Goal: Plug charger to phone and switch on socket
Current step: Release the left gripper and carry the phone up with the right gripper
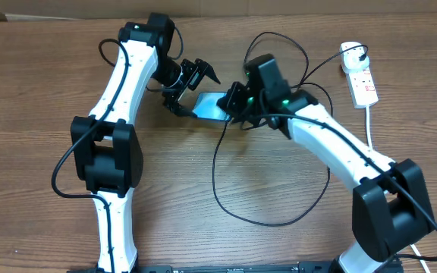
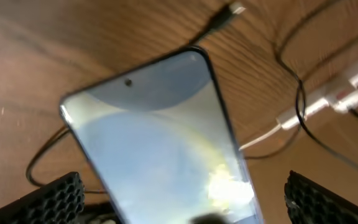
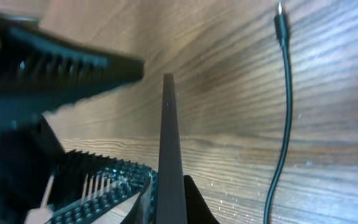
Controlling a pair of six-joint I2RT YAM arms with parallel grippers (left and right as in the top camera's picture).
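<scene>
The left tool (image 1: 196, 92) hangs released, its 2 fingers (image 2: 55, 199) spread wide on either side of the phone (image 2: 160, 143). Its arm reaches up the table (image 1: 36, 83) and bends right. The right tool (image 1: 236, 105) is clenched on the phone's other end, its arm stretched in from the lower right. The charger (image 2: 225, 17) tip lies loose near the phone, unplugged. The socket (image 1: 363, 82) sits well apart, far right.

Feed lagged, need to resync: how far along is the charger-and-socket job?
Done: the charger is already plugged in at the socket. In hand: the right gripper appears to clamp the phone on edge, with the left gripper open around it. Left: the charger's connector lies loose on the table, unplugged, and the socket has no gripper near it.
</scene>
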